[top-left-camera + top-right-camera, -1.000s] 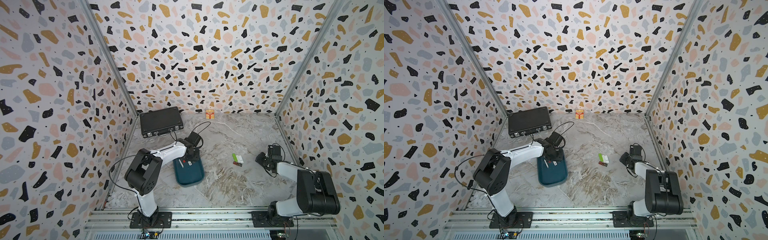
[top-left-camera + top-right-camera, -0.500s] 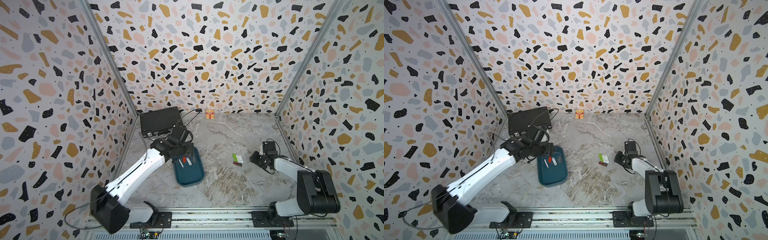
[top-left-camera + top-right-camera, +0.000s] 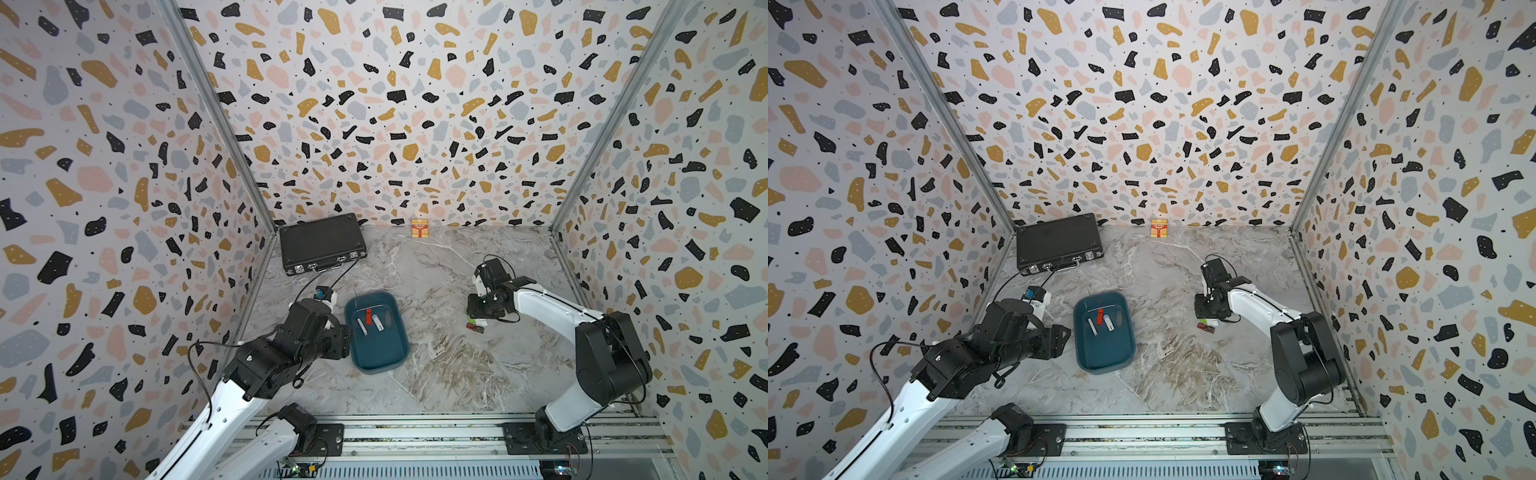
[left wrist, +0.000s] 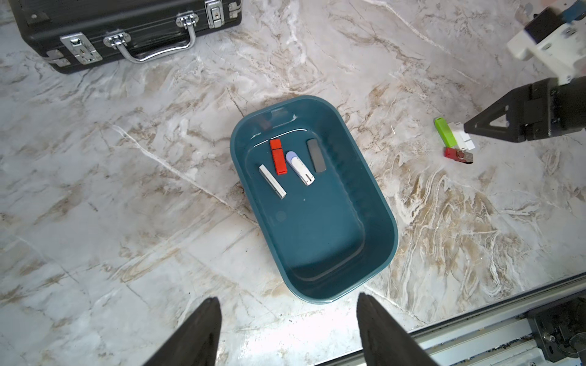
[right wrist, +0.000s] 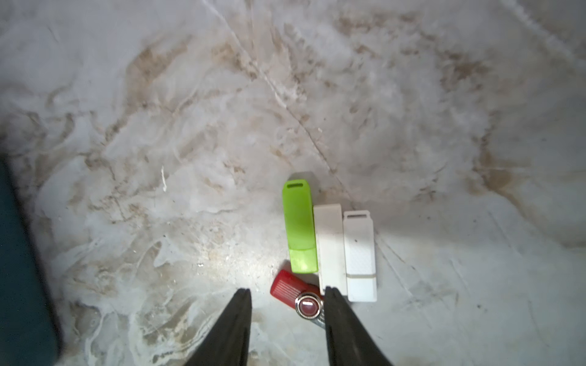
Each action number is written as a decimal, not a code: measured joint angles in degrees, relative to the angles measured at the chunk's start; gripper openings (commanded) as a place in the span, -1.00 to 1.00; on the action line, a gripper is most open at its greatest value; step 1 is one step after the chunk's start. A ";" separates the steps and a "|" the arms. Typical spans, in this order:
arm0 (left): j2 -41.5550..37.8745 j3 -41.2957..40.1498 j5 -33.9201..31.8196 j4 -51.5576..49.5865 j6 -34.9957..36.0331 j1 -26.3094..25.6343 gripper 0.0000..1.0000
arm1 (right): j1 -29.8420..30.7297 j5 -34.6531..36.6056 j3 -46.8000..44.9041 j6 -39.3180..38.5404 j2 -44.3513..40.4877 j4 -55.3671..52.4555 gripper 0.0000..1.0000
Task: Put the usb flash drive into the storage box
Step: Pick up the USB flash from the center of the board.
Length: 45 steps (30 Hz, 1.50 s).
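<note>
Right gripper (image 5: 287, 291) staged over green and white drives
Jaws open, still above them; left gripper (image 4: 287, 298) open, empty, beside box (image 4: 317, 234).

Both top views look down from high on the arm-base side, facing the back wall (image 3: 395, 124), so they share pretty much the whole table (image 3: 436, 386). Left wrist cam looks from well above the storage box (image 4: 314, 228). Right wrist cam sits close over the green flash drive (image 5: 299, 225), which the left wrist cam catches too, farther off.
</note>
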 measured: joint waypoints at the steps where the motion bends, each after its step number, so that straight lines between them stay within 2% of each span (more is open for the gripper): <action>1: -0.22 -0.35 0.02 0.02 0.09 0.00 0.44 | 0.44 0.50 0.81 -0.57 0.81 -1.29 -0.09; 9: -1.86 -0.63 -0.48 0.52 0.22 0.00 0.45 | 3.06 3.65 3.98 -2.93 5.51 -5.33 -0.10; 22: -1.33 -0.68 -1.53 0.50 0.22 0.02 0.45 | 3.76 7.19 7.37 -3.43 11.54 -6.10 -0.21; 39: -1.11 -0.85 -1.70 0.50 0.20 0.04 0.46 | 7.37 10.14 10.93 -3.82 14.32 -5.77 -0.41; 45: -1.11 -0.85 -1.70 0.48 0.20 0.04 0.46 | 8.31 10.38 11.34 -3.80 14.64 -5.79 -0.42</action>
